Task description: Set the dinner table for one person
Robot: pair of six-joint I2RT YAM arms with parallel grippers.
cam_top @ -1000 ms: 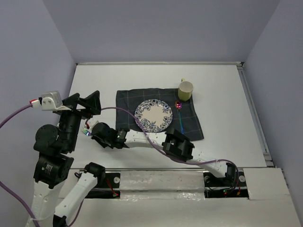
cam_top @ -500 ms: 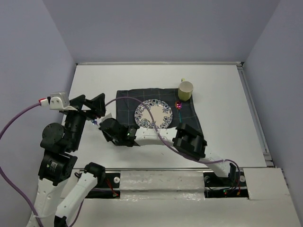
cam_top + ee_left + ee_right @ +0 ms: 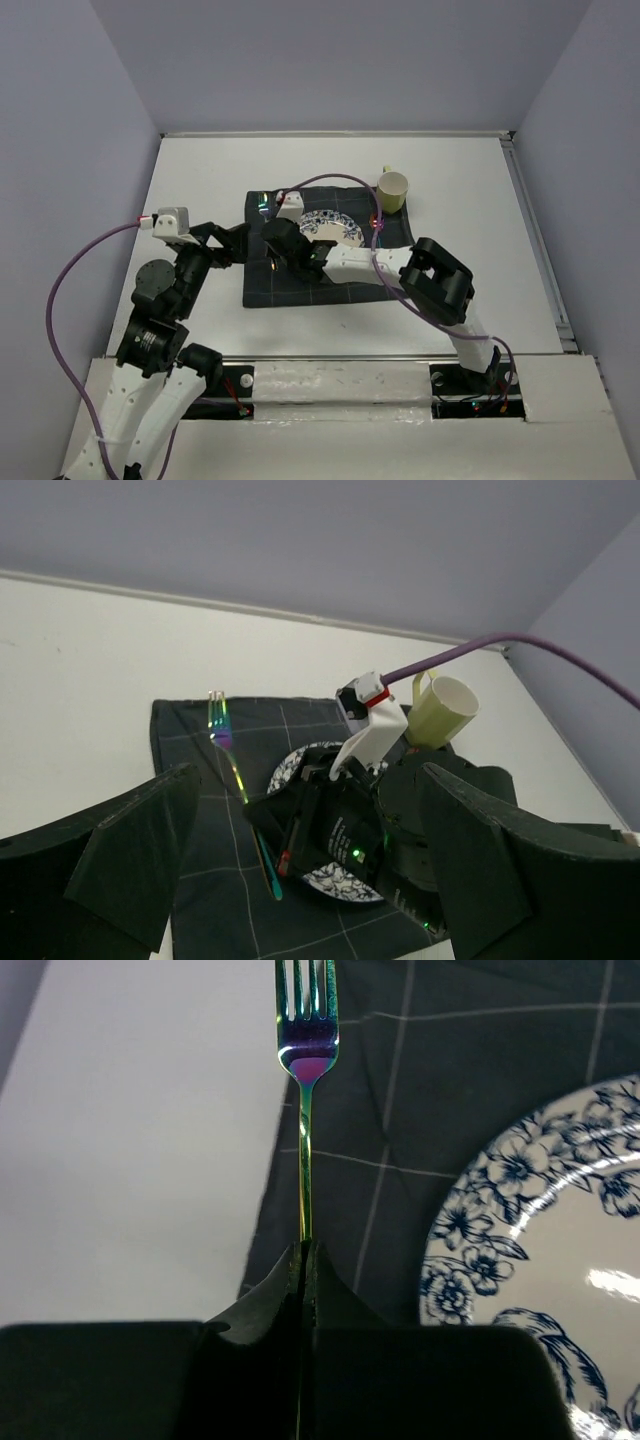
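Note:
An iridescent fork [image 3: 305, 1110] is pinched by its handle in my shut right gripper [image 3: 303, 1252]. It points away over the left strip of the navy grid cloth [image 3: 265, 285], just left of the blue-flowered plate [image 3: 340, 226]. I cannot tell whether it touches the cloth. From the left wrist view the fork [image 3: 232, 765] runs past the right gripper [image 3: 262, 825]. My left gripper [image 3: 232, 244] hangs open and empty at the cloth's left edge, facing the right wrist. The white dinner table [image 3: 470, 200] lies under it all.
A yellow-green mug [image 3: 392, 191] stands at the cloth's far right corner. A spoon with a pink bowl [image 3: 377, 224] lies right of the plate, its handle under my right forearm. A purple cable loops over the plate. Lavender walls close in the table.
My right gripper has carried the fork from the bare table at the left up and right over the cloth beside the plate. The left arm has swung right after it, still open.

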